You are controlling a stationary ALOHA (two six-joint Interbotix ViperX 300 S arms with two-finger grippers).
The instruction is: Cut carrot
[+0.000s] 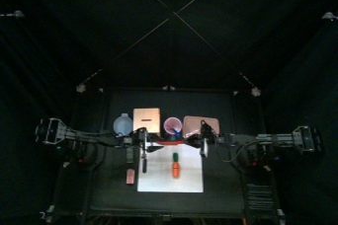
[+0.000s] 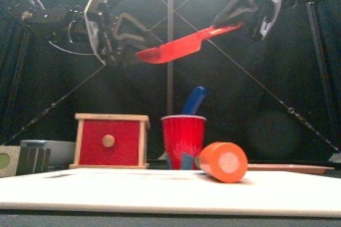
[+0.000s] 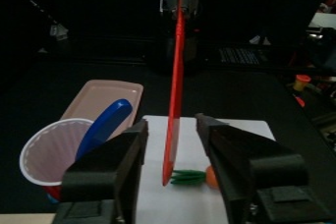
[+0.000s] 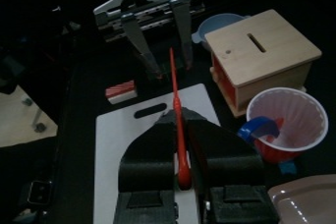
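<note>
The carrot (image 2: 222, 161) lies on the white cutting board (image 2: 80, 186), its round orange end toward the front view. In the left wrist view the carrot (image 3: 195, 177), with its green tip, sits below and between my open left jaws. The left gripper (image 3: 171, 128) hangs above the board with nothing in it. My right gripper (image 4: 184, 174) is shut on the handle of a red knife (image 2: 186, 44), held high over the board. The knife blade (image 3: 175, 90) points sideways toward the left gripper (image 4: 160, 61).
Behind the board stand a wooden box (image 2: 111, 141) with a slot, a red cup (image 2: 184, 139) holding a blue utensil (image 2: 194, 100), a blue bowl (image 4: 217, 27) and a pink plate (image 3: 105, 95). A flat red block (image 4: 121, 91) lies beside the board's left edge.
</note>
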